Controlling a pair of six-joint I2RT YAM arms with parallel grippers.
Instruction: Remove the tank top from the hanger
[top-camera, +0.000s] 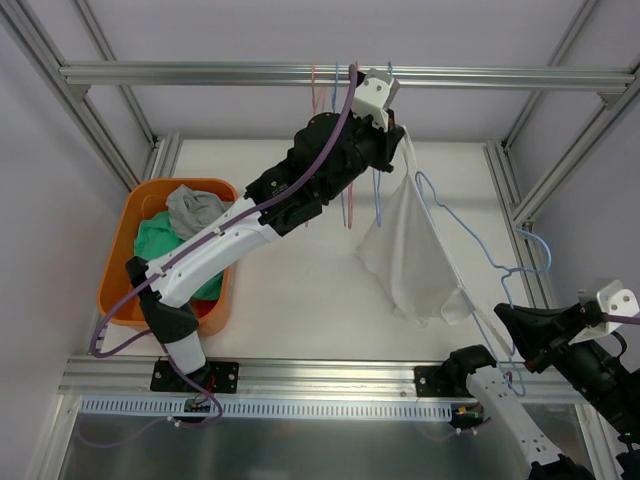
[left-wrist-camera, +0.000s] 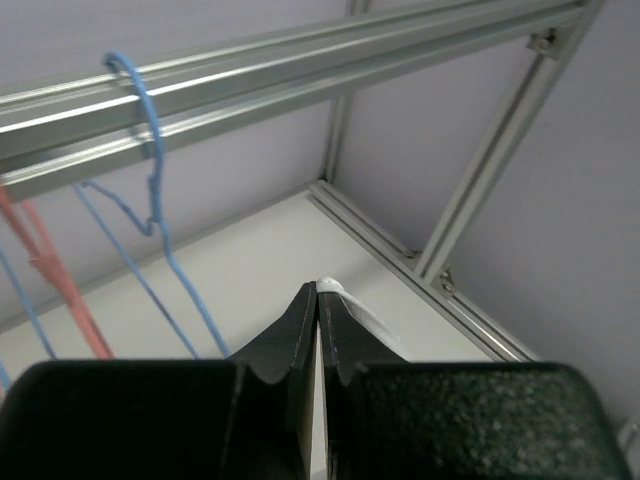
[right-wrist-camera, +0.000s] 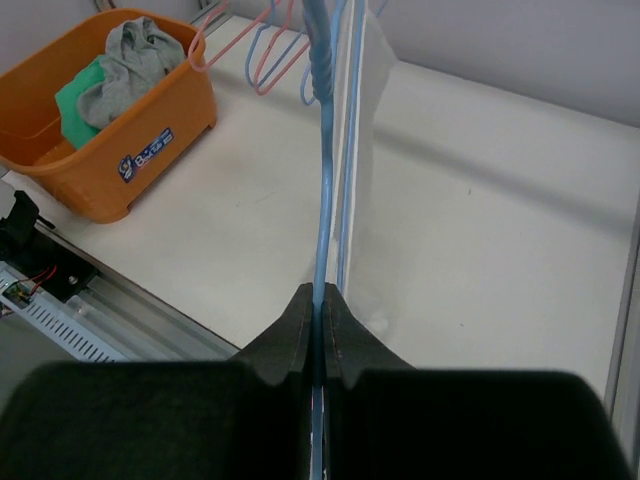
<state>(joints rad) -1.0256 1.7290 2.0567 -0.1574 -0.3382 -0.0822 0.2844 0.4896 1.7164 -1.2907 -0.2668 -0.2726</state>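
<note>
The white tank top (top-camera: 410, 250) hangs over the table's (top-camera: 300, 300) far right side. Its length slants from the left gripper (left-wrist-camera: 320, 300), pinched shut on a strap by the far rail (top-camera: 200, 73), down toward the blue hanger (right-wrist-camera: 322, 170), which the right gripper (right-wrist-camera: 318, 300) clamps at the near right corner.

High rear view down, close wrist views along left claw (left-wrist-camera: 318, 298), right claw (right-wrist-camera: 317, 298), latter sharing orange basket (right-wrist-camera: 130, 150) with top.
</note>
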